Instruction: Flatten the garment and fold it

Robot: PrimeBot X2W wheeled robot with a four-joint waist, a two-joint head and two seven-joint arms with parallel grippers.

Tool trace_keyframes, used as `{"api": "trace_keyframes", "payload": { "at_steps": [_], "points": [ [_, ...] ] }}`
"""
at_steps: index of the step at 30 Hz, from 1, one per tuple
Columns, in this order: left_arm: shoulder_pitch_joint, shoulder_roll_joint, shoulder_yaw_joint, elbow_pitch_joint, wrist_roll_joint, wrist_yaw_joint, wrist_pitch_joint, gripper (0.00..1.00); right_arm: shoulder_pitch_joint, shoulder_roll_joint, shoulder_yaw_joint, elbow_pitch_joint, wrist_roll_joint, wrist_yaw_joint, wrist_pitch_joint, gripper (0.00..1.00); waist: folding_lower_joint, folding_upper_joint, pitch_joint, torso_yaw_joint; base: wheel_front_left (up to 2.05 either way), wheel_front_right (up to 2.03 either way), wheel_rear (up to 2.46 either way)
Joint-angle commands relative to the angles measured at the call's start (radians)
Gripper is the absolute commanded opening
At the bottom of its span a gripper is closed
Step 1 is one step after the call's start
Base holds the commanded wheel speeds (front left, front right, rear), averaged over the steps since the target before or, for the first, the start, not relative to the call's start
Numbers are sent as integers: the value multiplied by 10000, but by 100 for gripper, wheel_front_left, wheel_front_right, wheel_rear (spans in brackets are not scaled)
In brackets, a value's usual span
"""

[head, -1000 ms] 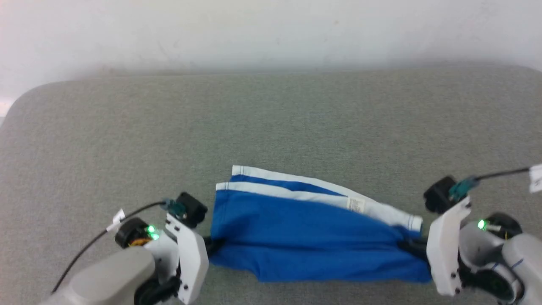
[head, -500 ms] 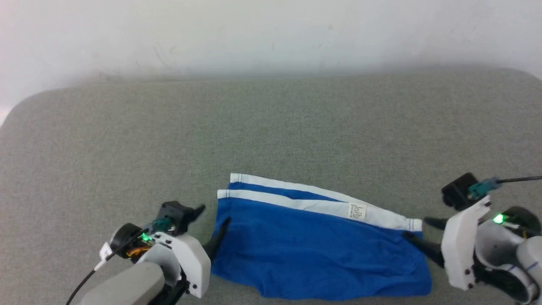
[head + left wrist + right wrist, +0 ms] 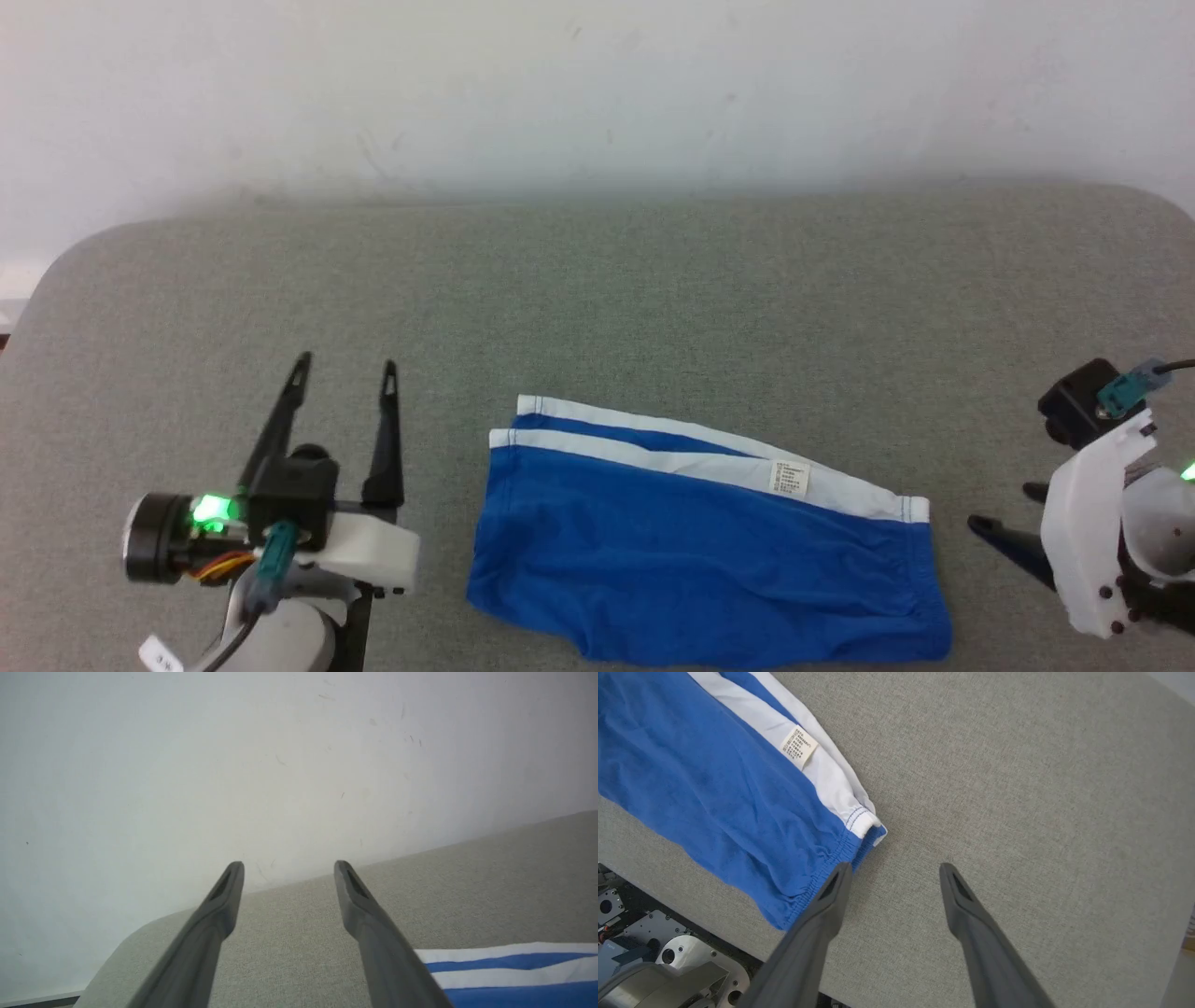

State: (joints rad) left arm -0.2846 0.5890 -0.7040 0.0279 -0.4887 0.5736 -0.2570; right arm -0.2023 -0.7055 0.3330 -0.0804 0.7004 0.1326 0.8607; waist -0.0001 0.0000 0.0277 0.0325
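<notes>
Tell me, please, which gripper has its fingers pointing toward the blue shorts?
The right gripper: it is open and aims at the shorts, whereas the left gripper points away, toward the wall.

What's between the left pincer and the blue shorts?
Just bare grey surface, seen in the head view; the left pincer and the shorts are apart.
</notes>
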Motion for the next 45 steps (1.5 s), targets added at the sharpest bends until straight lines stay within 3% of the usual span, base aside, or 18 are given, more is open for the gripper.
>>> {"api": "trace_keyframes", "payload": {
  "at_steps": [1,5,13,21,23,33,45],
  "points": [
    [361,-160,393,-230,270,161,-45,100,212,272,-122,99,-44,-19,100,100,1,0,106,105,0,0,0],
    [1256,-638,1660,-994,1209,289,-46,100,579,1227,-714,693,-5,-19,271,100,1,0,302,324,0,0,0],
    [2596,-1736,3513,-1299,2292,-729,-46,100,783,2750,-1061,2489,-405,-19,-228,100,1,0,717,662,0,0,0],
    [3003,-2719,4566,-986,3212,-1891,-47,100,872,3071,-362,3600,-500,-19,-805,100,1,0,838,831,0,0,0],
    [3072,-2870,4731,-901,3403,-2138,-47,100,788,2986,-266,3679,-508,-19,-1044,0,1,0,811,815,0,0,0],
    [3105,-3297,5207,-813,4102,-2765,-47,100,6,2289,-484,3486,-101,-19,-1827,0,1,0,544,570,0,0,0],
    [3047,-3656,5440,-848,4483,-3152,-47,100,-182,465,-2061,3928,-206,-19,-1630,0,1,0,605,239,0,0,0]
  ]
}}
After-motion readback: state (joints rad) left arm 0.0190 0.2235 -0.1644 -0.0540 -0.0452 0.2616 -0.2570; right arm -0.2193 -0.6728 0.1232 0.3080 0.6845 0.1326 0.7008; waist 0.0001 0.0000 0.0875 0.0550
